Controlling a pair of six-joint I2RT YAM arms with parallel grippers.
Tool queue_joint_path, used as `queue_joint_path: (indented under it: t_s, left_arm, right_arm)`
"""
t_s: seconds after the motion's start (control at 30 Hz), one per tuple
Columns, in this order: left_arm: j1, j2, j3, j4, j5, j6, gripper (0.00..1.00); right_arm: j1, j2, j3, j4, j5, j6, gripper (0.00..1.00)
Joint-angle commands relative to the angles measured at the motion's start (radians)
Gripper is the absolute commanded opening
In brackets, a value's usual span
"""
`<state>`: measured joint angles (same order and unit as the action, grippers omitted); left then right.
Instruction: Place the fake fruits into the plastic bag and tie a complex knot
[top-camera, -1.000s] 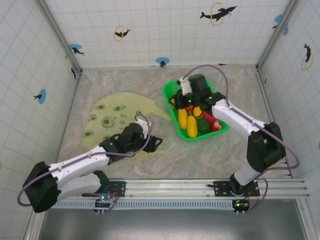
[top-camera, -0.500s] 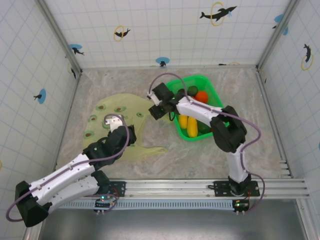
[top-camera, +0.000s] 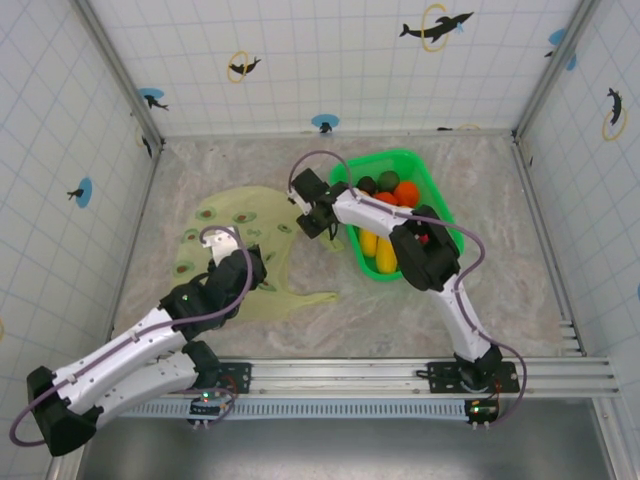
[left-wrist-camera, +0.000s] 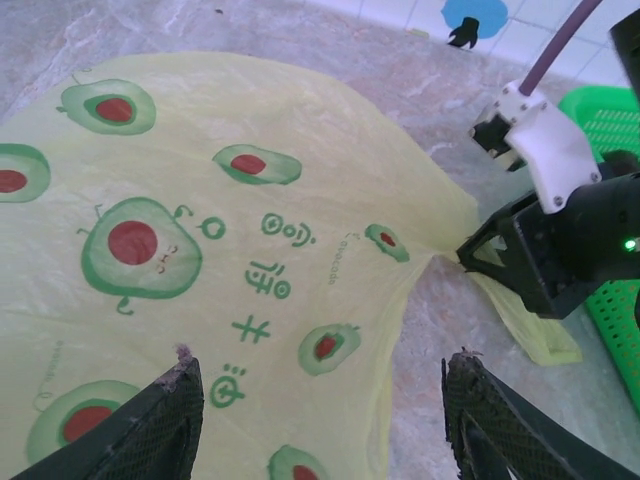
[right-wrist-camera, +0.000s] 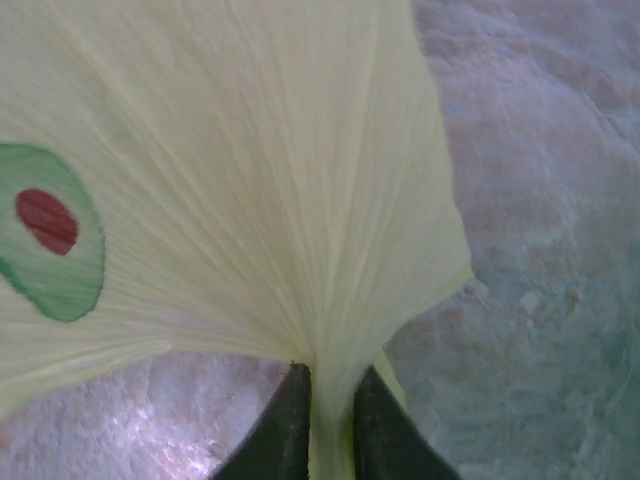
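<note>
The plastic bag (top-camera: 235, 235), pale yellow-green with avocado prints, lies flat on the table left of centre. My right gripper (top-camera: 312, 218) is shut on the gathered plastic of the bag's upper right handle (right-wrist-camera: 330, 300), which fans out from between its fingers (right-wrist-camera: 285, 420). My left gripper (left-wrist-camera: 322, 362) hovers open over the bag's printed face (left-wrist-camera: 250, 230), with nothing held. The left wrist view has the right gripper (left-wrist-camera: 480, 250) pinching the handle. The fake fruits (top-camera: 392, 205), orange, red, dark green and yellow, lie in a green basket. No knot shows.
The bright green basket (top-camera: 392, 154) stands right of the bag, under the right arm's forearm. A second handle strip (top-camera: 310, 298) lies loose on the marble table toward the near edge. Tiled walls close off three sides.
My right arm swung from over the basket to the bag's upper right handle, and its jaws went from open to shut on it. My left gripper drew back leftward over the bag, staying open.
</note>
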<state>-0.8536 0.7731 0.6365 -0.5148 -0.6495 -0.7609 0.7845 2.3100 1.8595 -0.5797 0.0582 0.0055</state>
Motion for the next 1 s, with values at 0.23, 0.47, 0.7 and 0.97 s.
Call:
queue_joint_path:
  t_s: [0.23, 0.47, 0.7, 0.97]
  left_arm:
    - [0.186, 0.047, 0.055, 0.03, 0.192, 0.084, 0.64]
    - [0.311, 0.174, 0.185, 0.077, 0.492, 0.181, 0.64]
    - [0.313, 0.212, 0.175, 0.148, 0.76, 0.174, 0.67]
    - [0.266, 0.187, -0.057, 0.335, 0.999, 0.075, 0.7]
  right_arm:
    - [-0.112, -0.294, -0.126, 0.151, -0.36, 0.287, 0.0]
    - [-0.209, -0.487, -0.347, 0.371, -0.369, 0.699, 0.0]
    - [-0.226, -0.664, -0.631, 0.649, -0.2, 1.058, 0.0]
    - [-0.228, -0.611, -0.72, 0.795, -0.081, 1.304, 0.0]
